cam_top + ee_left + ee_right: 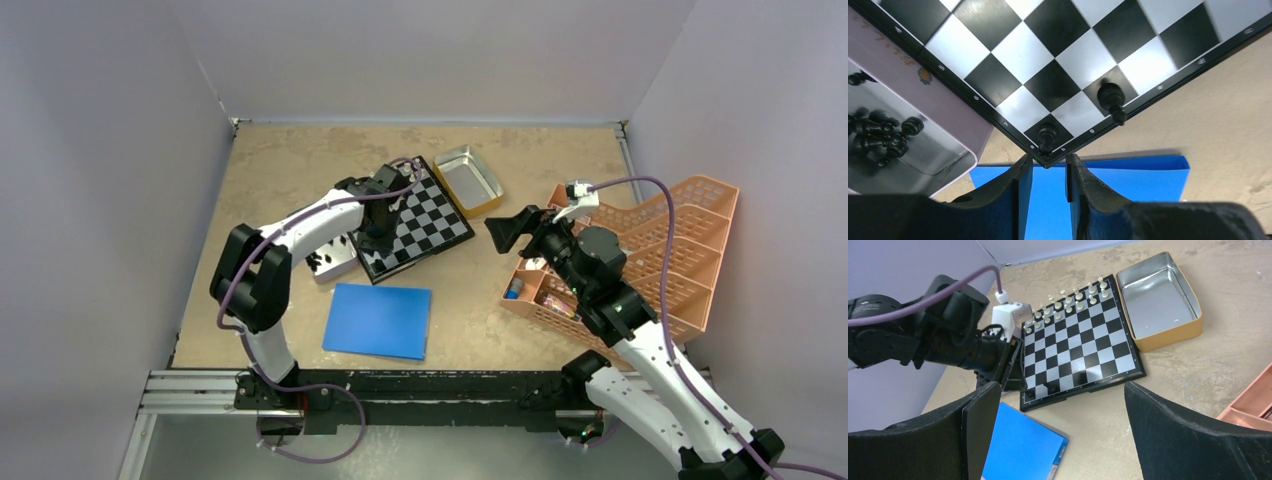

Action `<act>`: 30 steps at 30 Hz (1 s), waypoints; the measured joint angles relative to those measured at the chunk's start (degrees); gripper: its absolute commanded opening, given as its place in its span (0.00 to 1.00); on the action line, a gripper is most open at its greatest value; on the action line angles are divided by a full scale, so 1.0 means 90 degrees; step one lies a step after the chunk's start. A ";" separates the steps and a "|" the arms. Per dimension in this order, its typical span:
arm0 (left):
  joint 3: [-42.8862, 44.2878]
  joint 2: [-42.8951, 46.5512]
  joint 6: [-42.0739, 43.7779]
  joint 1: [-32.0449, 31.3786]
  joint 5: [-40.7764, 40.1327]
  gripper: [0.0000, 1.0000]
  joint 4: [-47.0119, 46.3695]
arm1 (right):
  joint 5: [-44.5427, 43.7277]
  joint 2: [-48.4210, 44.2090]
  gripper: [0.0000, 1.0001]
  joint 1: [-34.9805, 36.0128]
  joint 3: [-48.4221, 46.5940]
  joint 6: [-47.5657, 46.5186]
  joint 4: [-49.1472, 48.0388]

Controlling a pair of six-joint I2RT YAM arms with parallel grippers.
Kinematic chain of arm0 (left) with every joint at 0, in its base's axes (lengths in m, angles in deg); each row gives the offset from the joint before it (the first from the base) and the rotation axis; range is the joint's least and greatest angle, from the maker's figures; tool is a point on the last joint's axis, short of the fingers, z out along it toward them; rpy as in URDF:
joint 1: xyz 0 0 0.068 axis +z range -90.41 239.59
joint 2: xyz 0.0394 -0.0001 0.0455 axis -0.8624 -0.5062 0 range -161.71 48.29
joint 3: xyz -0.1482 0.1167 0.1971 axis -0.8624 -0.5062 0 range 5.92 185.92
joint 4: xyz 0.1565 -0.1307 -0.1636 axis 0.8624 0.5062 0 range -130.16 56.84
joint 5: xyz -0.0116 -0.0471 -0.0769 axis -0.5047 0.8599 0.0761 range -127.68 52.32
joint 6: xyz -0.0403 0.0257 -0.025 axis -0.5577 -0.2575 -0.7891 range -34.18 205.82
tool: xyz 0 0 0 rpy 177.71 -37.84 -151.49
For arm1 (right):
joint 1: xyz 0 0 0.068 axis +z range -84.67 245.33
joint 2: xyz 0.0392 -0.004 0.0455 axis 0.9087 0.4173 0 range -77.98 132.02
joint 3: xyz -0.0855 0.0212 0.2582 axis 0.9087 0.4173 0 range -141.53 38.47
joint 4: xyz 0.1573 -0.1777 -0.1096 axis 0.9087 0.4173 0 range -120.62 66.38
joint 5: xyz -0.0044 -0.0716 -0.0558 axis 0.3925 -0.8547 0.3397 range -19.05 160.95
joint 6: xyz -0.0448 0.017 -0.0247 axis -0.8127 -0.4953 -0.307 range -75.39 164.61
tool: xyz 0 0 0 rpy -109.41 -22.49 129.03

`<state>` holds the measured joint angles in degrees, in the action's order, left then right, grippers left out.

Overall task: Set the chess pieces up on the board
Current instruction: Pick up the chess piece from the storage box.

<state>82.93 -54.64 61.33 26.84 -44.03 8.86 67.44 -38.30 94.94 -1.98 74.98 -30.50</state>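
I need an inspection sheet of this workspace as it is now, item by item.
Surface: beige table, mottled.
Job's things: board; white pieces in two rows at its far edge; two black pieces near one corner; spare black pieces in a metal tray.
Clutter: empty gold tin, blue sheet, orange basket holding small items.
Grippers: left gripper slightly apart, empty, at the board's corner; right gripper wide open, empty.
Cables: purple cable along each arm.
Surroundings: grey walls on three sides.
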 measured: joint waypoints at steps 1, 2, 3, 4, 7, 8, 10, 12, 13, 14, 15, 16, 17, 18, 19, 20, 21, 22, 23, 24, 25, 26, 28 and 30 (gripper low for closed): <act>0.0063 0.0049 0.0000 0.0000 -0.0002 0.29 0.0002 | -0.0002 -0.0002 0.95 0.0000 0.0000 0.0002 0.0000; 0.0117 0.0097 0.0002 0.0002 -0.0005 0.28 0.0002 | -0.0002 -0.0012 0.95 0.0000 0.0002 0.0002 -0.0002; 0.0168 0.0160 0.0002 0.0007 -0.0005 0.27 0.0000 | 0.0000 -0.0024 0.95 0.0000 0.0010 0.0005 -0.0007; 0.0216 0.0223 0.0002 0.0019 -0.0005 0.26 0.0000 | 0.0002 -0.0039 0.95 0.0000 0.0024 0.0005 -0.0017; 0.0321 0.0352 0.0005 0.0148 -0.0002 0.25 -0.0005 | 0.0012 -0.0080 0.95 0.0000 0.0066 0.0010 -0.0051; 0.0335 0.0374 0.0005 0.0216 0.0000 0.25 -0.0007 | 0.0022 -0.0085 0.95 0.0000 0.0068 0.0010 -0.0049; 0.0335 0.0435 0.0012 0.0449 0.0032 0.25 -0.0024 | 0.0029 -0.0085 0.95 0.0000 0.0068 0.0010 -0.0049; 0.0330 0.0508 0.0022 0.0770 0.0102 0.25 -0.0061 | 0.0029 -0.0085 0.95 0.0000 0.0068 0.0007 -0.0049; 0.0313 0.0568 0.0027 0.0969 0.0143 0.25 -0.0114 | 0.0029 -0.0087 0.95 0.0000 0.0068 0.0005 -0.0046; 0.0301 0.0634 0.0029 0.1149 0.0160 0.25 -0.0158 | 0.0029 -0.0092 0.95 0.0000 0.0068 0.0002 -0.0046; 0.0279 0.0712 0.0032 0.1350 0.0151 0.25 -0.0209 | 0.0029 -0.0097 0.95 0.0000 0.0068 0.0002 -0.0046; 0.0267 0.0782 0.0034 0.1520 0.0107 0.25 -0.0240 | 0.0029 -0.0109 0.95 0.0000 0.0068 0.0000 -0.0046; 0.0257 0.0835 0.0053 0.1666 0.0017 0.25 -0.0270 | 0.0032 -0.0124 0.95 0.0000 0.0068 0.0000 -0.0044; 0.0243 0.0872 0.0063 0.1775 -0.0058 0.25 -0.0296 | 0.0034 -0.0136 0.95 0.0000 0.0068 -0.0002 -0.0046; 0.0233 0.0896 0.0080 0.1889 -0.0129 0.25 -0.0318 | 0.0046 -0.0160 0.95 0.0000 0.0068 -0.0002 -0.0049; 0.0219 0.0903 0.0119 0.1970 -0.0187 0.25 -0.0350 | 0.0053 -0.0172 0.95 0.0000 0.0068 -0.0002 -0.0046; 0.0194 0.0903 0.0134 0.2076 -0.0206 0.25 -0.0381 | 0.0066 -0.0180 0.96 0.0000 0.0068 -0.0002 -0.0051; 0.0165 0.0903 0.0153 0.2144 -0.0206 0.25 -0.0410 | 0.0075 -0.0182 0.96 0.0000 0.0068 -0.0002 -0.0053; 0.0129 0.0903 0.0172 0.2232 -0.0199 0.24 -0.0435 | 0.0090 -0.0185 0.96 0.0000 0.0070 -0.0002 -0.0053; 0.0107 0.0889 0.0177 0.2319 -0.0197 0.24 -0.0440 | 0.0121 -0.0185 0.96 0.0000 0.0075 -0.0002 -0.0056; 0.0107 0.0857 0.0180 0.2392 -0.0194 0.24 -0.0442 | 0.0155 -0.0192 0.96 0.0000 0.0097 -0.0002 -0.0075; 0.0107 0.0814 0.0182 0.2460 -0.0185 0.24 -0.0471 | 0.0172 -0.0206 0.96 0.0000 0.0124 -0.0002 -0.0087; 0.0107 0.0697 0.0187 0.2545 -0.0165 0.24 -0.0512 | 0.0189 -0.0219 0.96 0.0000 0.0177 -0.0002 -0.0097; 0.0107 0.0561 0.0202 0.2574 -0.0100 0.24 -0.0534 | 0.0197 -0.0211 0.96 0.0000 0.0192 -0.0015 -0.0095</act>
<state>83.89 -49.59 63.15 50.01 -44.93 4.05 69.21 -40.20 94.94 -0.25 74.85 -31.36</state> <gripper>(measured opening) 0.245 0.954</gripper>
